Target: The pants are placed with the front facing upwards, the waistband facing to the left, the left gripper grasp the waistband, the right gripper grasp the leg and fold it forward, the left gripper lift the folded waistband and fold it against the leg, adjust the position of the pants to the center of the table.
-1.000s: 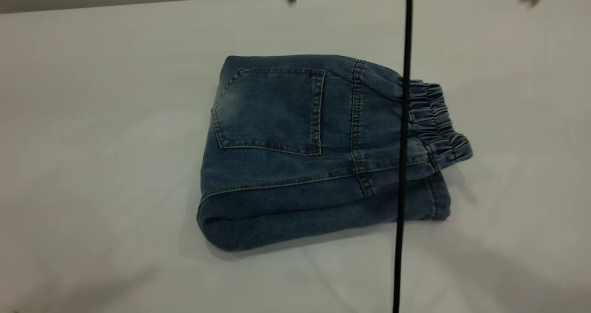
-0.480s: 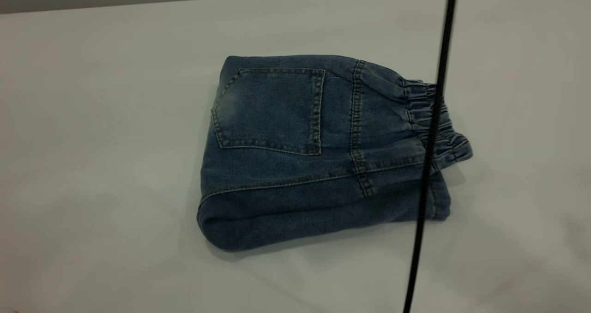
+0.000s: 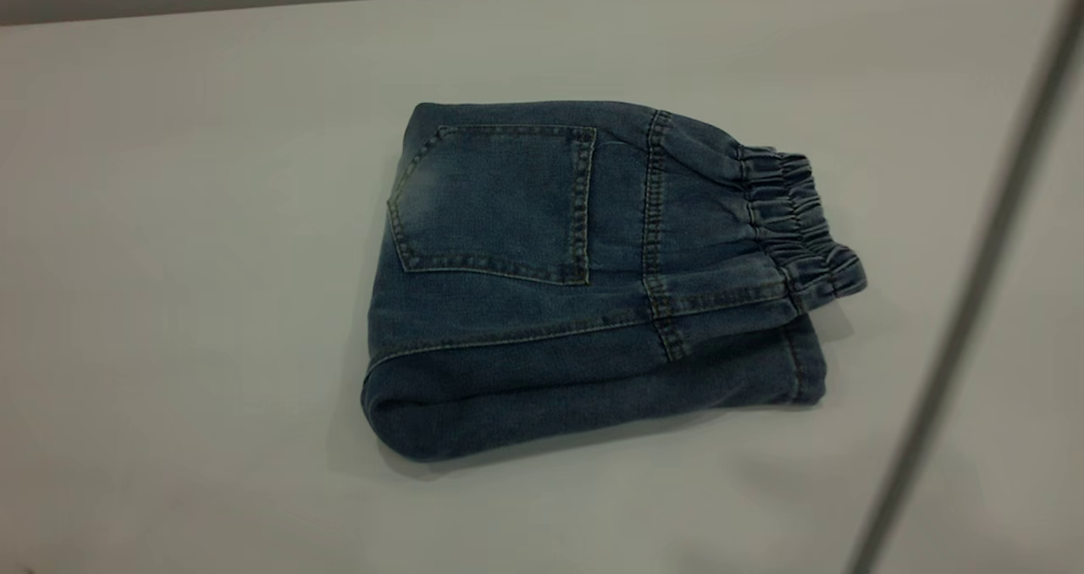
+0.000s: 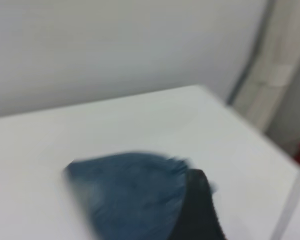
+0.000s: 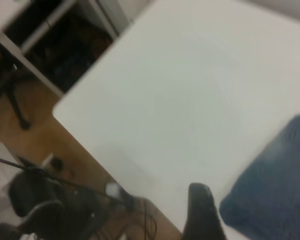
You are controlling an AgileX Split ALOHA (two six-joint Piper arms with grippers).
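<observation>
The pants [image 3: 593, 286] lie folded into a compact blue denim bundle near the middle of the table [image 3: 169, 303], patch pocket [image 3: 495, 201] facing up. The gathered waistband [image 3: 796, 218] rests on top at the bundle's right end, over a leg hem [image 3: 804, 371]. Neither gripper shows in the exterior view. In the left wrist view a black part of the left gripper [image 4: 197, 210] hangs above the table, clear of the pants [image 4: 125, 195]. The right wrist view shows a black part of the right gripper [image 5: 202, 212] just inside the table's edge, beside the pants [image 5: 275, 190].
A blurred dark cable [image 3: 974, 303] slants across the right side of the exterior view. Beyond the table's edge the right wrist view shows wooden floor [image 5: 65, 135], a black chair base [image 5: 35, 205] and loose cables.
The hanging cable has swung from over the waistband to the far right. Dark arm parts at the top edge one second ago are gone. The pants have not moved.
</observation>
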